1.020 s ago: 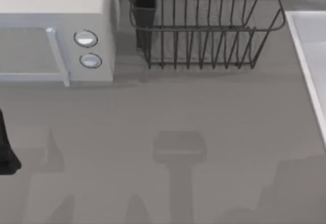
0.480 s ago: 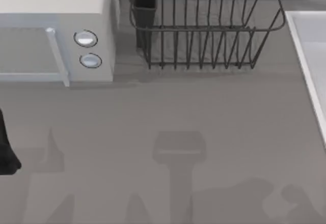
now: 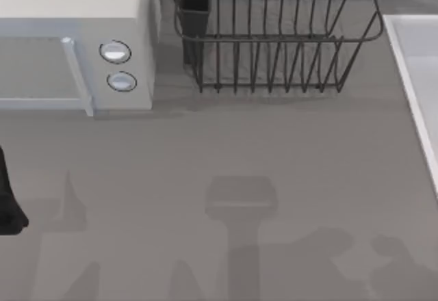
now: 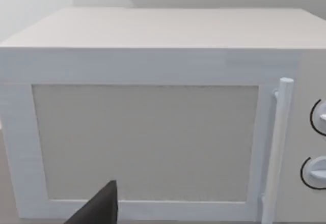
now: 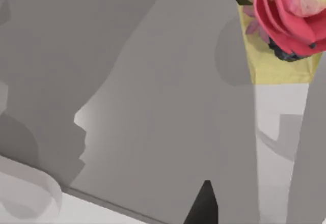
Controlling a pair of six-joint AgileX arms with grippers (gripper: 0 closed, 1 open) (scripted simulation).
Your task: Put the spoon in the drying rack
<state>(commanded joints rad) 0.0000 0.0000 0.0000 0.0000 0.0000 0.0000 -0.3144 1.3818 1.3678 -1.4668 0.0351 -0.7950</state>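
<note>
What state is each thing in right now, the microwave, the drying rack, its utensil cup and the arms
microwave: door shut, standing at the table's left rear.
drying rack: upright at the rear, no spoon visible among its bars.
utensil cup: upright at the rack's left corner; contents cannot be told.
left gripper: facing the microwave door; the arm is at the table's left edge.
right gripper: over the table surface.

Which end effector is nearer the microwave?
Left, likely. The left end effector faces the microwave close up. The right end effector hangs near a pink flower; its shadow falls at the table's lower right, far from the microwave.
</note>
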